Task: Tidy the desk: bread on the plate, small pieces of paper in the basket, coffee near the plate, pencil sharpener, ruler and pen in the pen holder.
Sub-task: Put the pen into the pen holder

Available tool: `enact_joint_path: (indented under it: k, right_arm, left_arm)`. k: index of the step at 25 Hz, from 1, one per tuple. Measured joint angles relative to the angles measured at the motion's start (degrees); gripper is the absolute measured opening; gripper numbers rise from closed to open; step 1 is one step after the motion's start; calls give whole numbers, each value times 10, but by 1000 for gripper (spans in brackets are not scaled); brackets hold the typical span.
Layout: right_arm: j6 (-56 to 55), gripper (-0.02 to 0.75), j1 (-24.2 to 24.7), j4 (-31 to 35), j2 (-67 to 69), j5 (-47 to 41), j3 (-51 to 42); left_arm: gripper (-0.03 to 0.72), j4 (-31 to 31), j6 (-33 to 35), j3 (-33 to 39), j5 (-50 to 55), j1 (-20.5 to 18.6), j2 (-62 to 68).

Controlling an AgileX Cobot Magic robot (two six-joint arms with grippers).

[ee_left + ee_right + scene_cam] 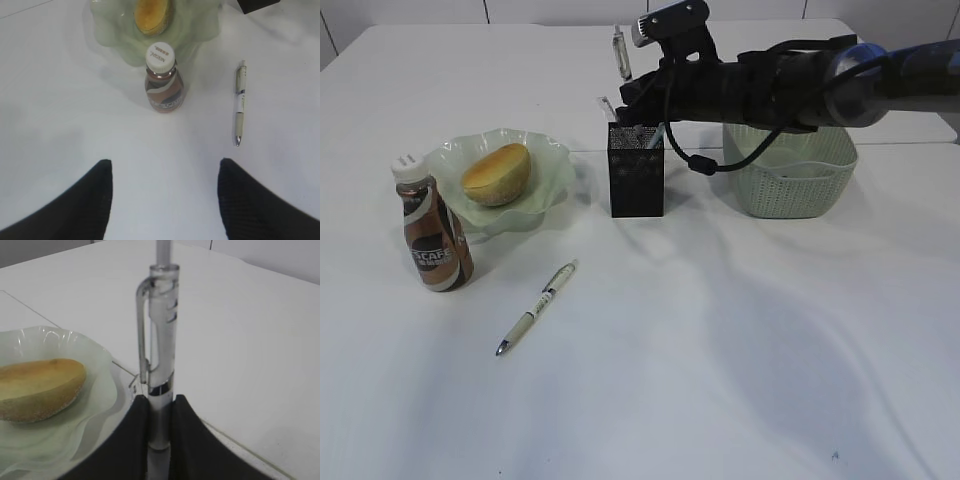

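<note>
Bread [496, 173] sitting on the plate [552, 160].
Right end effector [160, 412] is gripping a clear pen [159, 355] above the pen holder [636, 172], seemingly; left end effector [162, 192] is hanging released.

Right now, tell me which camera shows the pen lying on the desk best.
The left wrist view: the whole pen lies unobstructed, right of the coffee bottle. The exterior view shows it whole but smaller. The right wrist view misses it.
</note>
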State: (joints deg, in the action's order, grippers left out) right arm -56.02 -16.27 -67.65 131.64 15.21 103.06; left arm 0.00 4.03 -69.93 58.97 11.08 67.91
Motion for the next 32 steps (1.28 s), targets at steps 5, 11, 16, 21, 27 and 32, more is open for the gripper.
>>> enact_joint_path:
  k: [5, 11, 16, 21, 27, 32]
  right_arm:
    - [-74, 113, 0, -82, 0, 1, 0]
    - [-109, 158, 0, -101, 0, 2, 0]
    - [-191, 267, 0, -181, 0, 4, 0]
    - [-263, 285, 0, -283, 0, 21, 0]
    - [-328, 282, 0, -380, -10, 87, 0]
    - [-333, 281, 0, -380, -43, 119, 0]
  left_arm:
    - [466, 0, 0, 0, 0, 0, 0]
    - [466, 0, 0, 0, 0, 0, 0]
    - [466, 0, 0, 0, 0, 0, 0]
    - [466, 0, 0, 0, 0, 0, 0]
    - [466, 0, 0, 0, 0, 0, 0]
    - [466, 0, 0, 0, 0, 0, 0]
